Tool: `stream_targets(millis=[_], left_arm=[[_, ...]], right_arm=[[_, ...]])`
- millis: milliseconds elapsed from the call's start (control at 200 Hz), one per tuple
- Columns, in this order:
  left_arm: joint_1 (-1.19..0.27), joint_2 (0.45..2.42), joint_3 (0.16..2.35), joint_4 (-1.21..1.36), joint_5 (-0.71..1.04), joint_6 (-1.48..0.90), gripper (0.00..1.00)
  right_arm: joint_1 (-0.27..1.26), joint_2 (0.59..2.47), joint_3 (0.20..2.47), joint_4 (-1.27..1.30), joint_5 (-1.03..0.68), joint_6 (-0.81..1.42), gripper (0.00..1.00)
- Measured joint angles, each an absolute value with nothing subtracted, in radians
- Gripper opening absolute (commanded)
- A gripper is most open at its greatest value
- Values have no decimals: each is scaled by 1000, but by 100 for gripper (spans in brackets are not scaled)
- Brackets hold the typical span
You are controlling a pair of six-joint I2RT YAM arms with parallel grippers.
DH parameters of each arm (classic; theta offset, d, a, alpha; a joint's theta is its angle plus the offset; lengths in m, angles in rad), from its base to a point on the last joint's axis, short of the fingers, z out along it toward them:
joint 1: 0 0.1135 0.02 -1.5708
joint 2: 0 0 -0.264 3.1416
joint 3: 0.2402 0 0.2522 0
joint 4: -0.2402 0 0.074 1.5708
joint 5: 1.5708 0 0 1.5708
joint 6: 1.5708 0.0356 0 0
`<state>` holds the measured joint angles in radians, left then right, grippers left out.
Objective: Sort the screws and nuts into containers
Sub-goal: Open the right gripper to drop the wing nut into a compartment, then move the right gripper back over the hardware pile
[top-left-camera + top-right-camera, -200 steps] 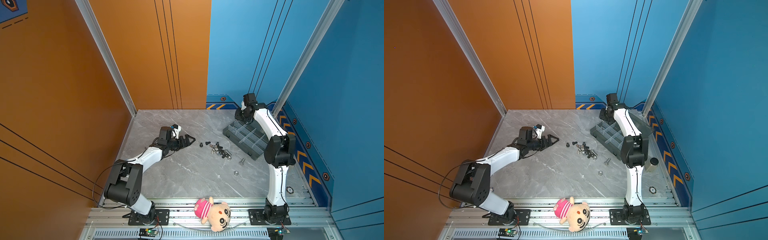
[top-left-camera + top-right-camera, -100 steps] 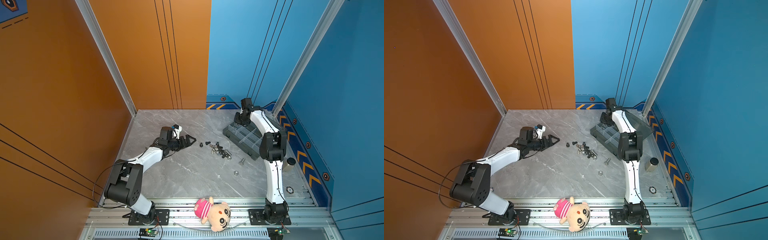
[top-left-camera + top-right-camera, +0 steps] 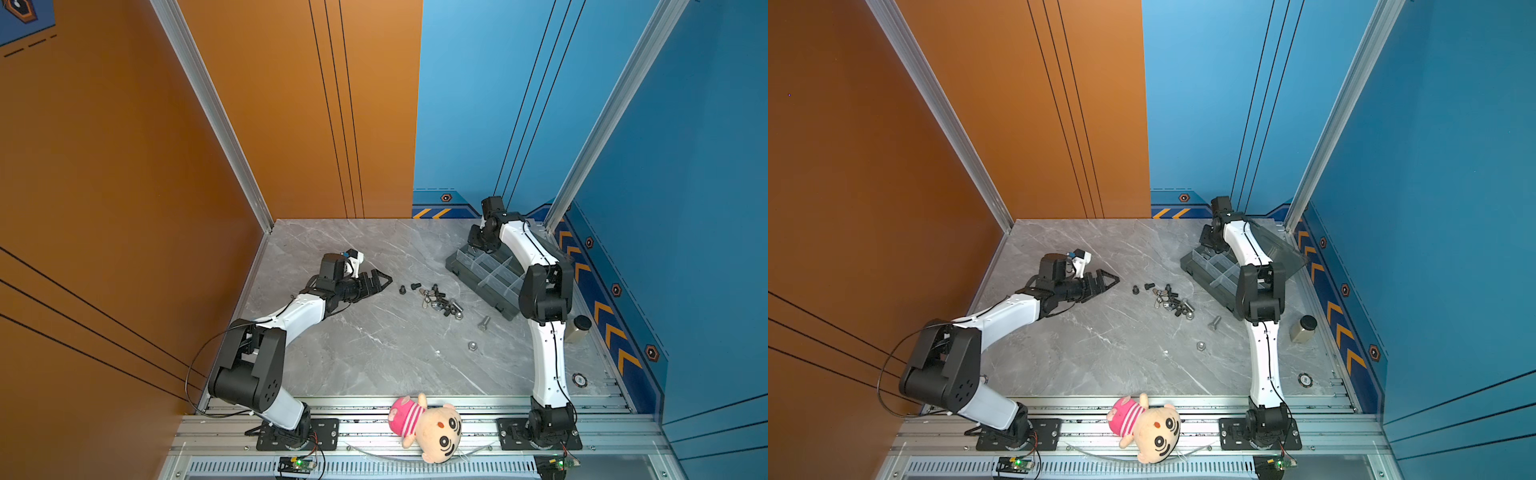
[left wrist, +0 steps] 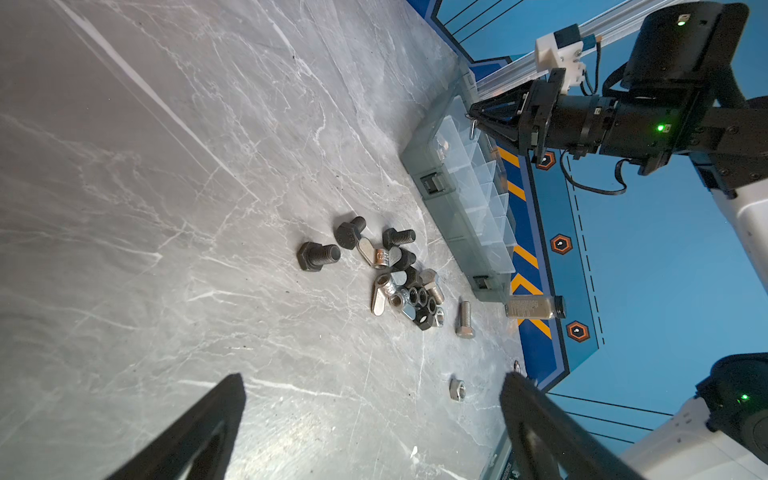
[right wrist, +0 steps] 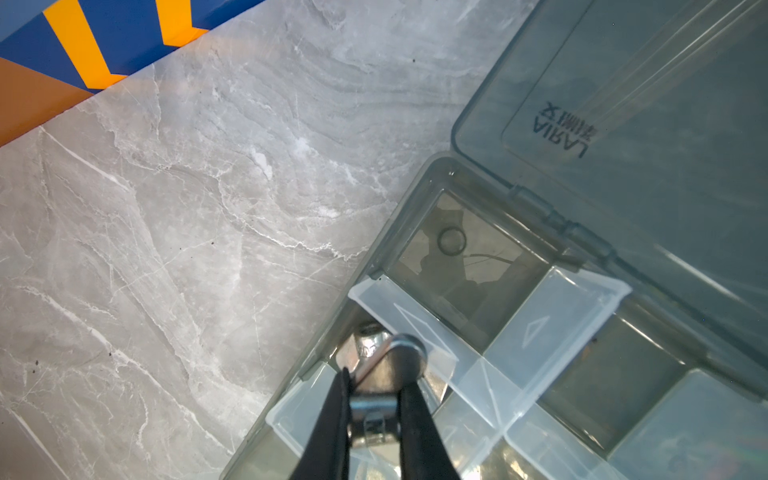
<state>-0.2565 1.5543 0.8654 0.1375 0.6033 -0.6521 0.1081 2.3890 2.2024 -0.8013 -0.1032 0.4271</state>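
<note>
"LARIA" printed on organizer box lid point(image 5: 665, 124)

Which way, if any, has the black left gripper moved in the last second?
No. The left gripper lies at the same spot, tips equally short of the nearest black hex-head bolt.

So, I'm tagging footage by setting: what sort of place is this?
Probably a robot test cell: left arm and right arm bolted to a metal rail, orange wall and blue wall closing in a table.
</note>
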Motion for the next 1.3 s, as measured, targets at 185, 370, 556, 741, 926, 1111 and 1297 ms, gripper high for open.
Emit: stream_targets(millis=[185,370,556,741,926,1111,1297], left_arm=[[-257,1554,865,136,604,-652,98],[-257,1554,865,133,603,-652,98],[-257,1554,865,131,603,-652,98],[-257,1554,865,130,603,-652,98],[-257,1554,865,130,603,-652,98],[-257,1554,865,120,603,-652,98],[-257,1554,865,115,603,-652,98]], right_arm=[[108,2389,2186,-801,-104,427,8],[108,2389,2177,-802,-104,427,18],[108,2389,2157,-801,-104,423,34],[109,2389,2140,-793,-108,418,41],[112,2363,2103,-779,-110,416,43],[112,2276,2029,-786,-130,395,45],[127,2131,1932,-786,-167,366,46]])
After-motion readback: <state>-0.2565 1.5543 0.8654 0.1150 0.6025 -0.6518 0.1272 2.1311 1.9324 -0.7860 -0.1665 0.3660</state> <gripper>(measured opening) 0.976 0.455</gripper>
